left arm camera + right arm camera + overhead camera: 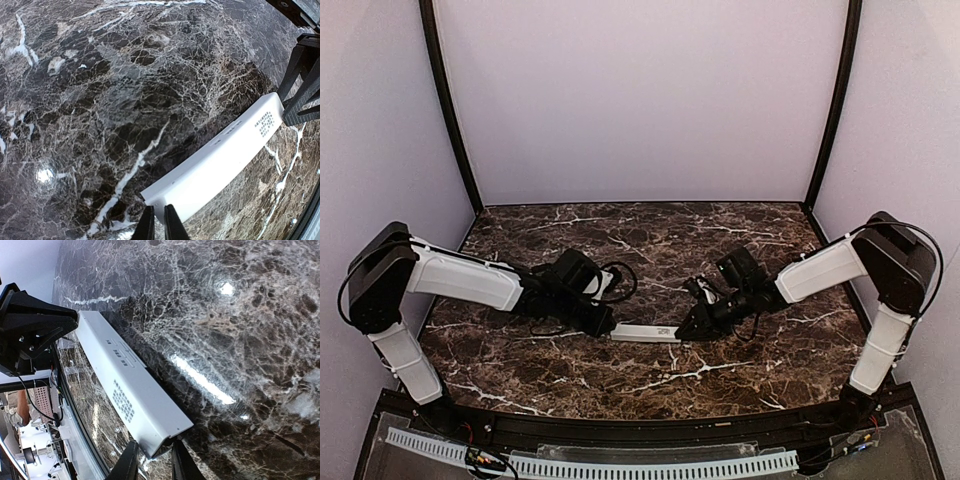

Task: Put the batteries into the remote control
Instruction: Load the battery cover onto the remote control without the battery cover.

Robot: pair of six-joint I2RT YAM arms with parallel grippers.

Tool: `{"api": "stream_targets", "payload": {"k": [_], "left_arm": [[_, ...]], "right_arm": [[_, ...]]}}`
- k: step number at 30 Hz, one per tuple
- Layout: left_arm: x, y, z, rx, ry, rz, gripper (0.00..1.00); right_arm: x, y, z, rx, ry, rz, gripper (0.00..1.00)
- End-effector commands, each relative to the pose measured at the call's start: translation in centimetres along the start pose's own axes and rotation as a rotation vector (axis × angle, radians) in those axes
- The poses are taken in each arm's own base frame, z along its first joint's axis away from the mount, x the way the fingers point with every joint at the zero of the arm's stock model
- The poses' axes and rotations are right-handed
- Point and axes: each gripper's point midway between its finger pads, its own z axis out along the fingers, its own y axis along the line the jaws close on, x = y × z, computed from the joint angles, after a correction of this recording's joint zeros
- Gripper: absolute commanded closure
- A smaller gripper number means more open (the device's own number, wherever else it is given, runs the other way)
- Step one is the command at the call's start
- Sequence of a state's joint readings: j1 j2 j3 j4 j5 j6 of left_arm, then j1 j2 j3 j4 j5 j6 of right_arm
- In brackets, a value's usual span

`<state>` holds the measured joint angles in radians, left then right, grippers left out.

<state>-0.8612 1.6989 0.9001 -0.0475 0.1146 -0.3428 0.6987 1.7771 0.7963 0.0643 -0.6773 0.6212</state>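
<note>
The remote control [645,332] sits across the middle of the dark surface [640,240], closer to the near edge. There is lots of open room toward the far edge and both side edges. The left fingers [172,225] are almost together, pinching 1 end. The right fingers [129,462] hold the other end, a bit wider.

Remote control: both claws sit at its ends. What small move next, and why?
Probably close the right claw firmly on its end before any lift: the left claw pinches the other end of the remote control, while the right fingers seem only to straddle theirs.
</note>
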Motion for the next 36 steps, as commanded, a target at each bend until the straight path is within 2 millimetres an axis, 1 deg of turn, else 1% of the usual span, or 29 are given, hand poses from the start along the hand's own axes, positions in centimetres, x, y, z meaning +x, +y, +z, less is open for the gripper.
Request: {"api": "stream_targets", "payload": {"k": [1, 6, 10, 25, 36], "left_arm": [[2.0, -0.4, 0.8, 0.024, 0.085, 0.009, 0.92], [2.5, -0.7, 1.1, 0.038, 0.104, 0.006, 0.93], [2.8, -1.3, 1.3, 0.062, 0.118, 0.010, 0.94], [3.9, -4.2, 2.4, 0.164, 0.167, 0.050, 0.95], [4.4, -6.2, 2.9, 0.210, 0.194, 0.087, 0.96]], "right_arm": [[-0.8, 0.7, 0.4, -0.024, -0.015, -0.018, 0.78], [-0.9, 1.0, 0.5, -0.043, -0.016, -0.019, 0.80], [-1.0, 1.4, 0.6, -0.067, -0.016, -0.024, 0.80], [-1.3, 2.2, 0.7, -0.126, -0.016, -0.027, 0.83], [-1.6, 2.1, 0.5, -0.138, -0.026, -0.017, 0.83]]}}
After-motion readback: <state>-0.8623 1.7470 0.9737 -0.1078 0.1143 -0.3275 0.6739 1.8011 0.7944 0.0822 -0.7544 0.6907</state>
